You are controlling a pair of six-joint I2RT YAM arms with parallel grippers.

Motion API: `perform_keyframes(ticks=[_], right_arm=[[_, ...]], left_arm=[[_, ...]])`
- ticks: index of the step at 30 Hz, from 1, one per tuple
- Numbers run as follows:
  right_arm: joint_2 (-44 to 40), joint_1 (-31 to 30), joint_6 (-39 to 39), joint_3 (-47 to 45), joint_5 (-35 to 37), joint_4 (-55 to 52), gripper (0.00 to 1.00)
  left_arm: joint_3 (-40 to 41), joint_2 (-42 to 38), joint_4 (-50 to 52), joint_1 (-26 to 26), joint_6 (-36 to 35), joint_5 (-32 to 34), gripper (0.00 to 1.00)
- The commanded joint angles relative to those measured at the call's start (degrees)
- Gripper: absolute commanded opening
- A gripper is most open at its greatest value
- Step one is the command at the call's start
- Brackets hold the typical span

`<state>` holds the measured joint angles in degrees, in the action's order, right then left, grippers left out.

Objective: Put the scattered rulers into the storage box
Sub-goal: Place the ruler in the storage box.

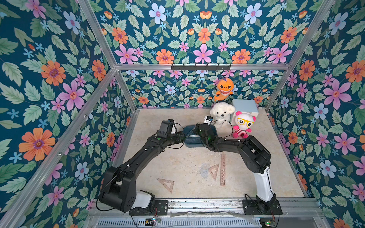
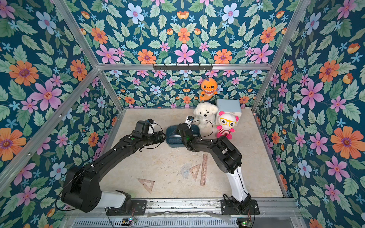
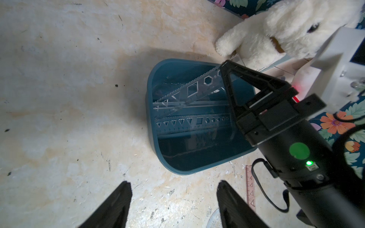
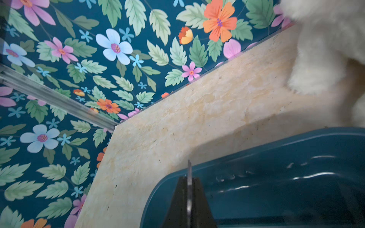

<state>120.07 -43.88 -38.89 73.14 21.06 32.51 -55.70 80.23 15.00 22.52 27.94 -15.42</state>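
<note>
The left wrist view shows the right gripper [image 3: 223,69] pinching a ruler [image 3: 192,90] tilted into the box [image 3: 177,169]; the left gripper [image 3: 173,183] gapes, empty. Both top views show four rulers [image 1: 222,169] loose on the desk [image 1: 177,158].

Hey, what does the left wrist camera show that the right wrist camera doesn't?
Only left wrist: the right gripper seen from outside, gripping a stencil ruler tilted into the storage box above a second ruler lying inside; also the left gripper, jaws open. Only right wrist: that stencil ruler edge-on between shut jaws, and the wall's metal post. Both: the storage box, white plush dog and table.
</note>
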Motion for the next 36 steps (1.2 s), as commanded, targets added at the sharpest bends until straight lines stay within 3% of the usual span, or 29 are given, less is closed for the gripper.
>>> perform_keyframes(ticks=[1, 8, 14, 18, 23, 29, 36], right_arm=[[-1.5, 0.0, 2.7, -1.2, 0.5, 0.8, 0.12], [-7.3, 0.0, 10.3, -1.2, 4.3, -3.5, 0.53], [-12.4, 0.0, 16.3, 0.5, 4.7, -10.8, 0.67], [-18.0, -0.1, 18.1, -0.6, -0.7, -18.7, 0.67], [-25.5, -1.1, 17.0, -6.5, -15.1, -35.0, 0.52], [-36.1, -9.0, 14.2, -22.1, -16.6, -41.8, 0.47], [-38.0, -14.4, 5.8, -31.6, -17.2, -41.2, 0.45]], left_arm=[[-0.5, 0.5, 0.1, -0.1, -1.0, -0.9, 0.74], [-0.9, 1.5, 0.0, -0.1, -0.9, -2.1, 0.75], [-1.2, 2.1, -0.2, -0.1, -0.7, -3.0, 0.75], [-0.5, 2.6, -0.6, 0.1, 0.0, -3.8, 0.74], [0.8, 4.5, -0.6, 2.8, 1.4, -4.5, 0.72], [2.9, 7.4, -1.3, 8.2, 3.5, -4.5, 0.71], [4.1, 10.9, -2.0, 11.8, 4.9, -4.3, 0.70]])
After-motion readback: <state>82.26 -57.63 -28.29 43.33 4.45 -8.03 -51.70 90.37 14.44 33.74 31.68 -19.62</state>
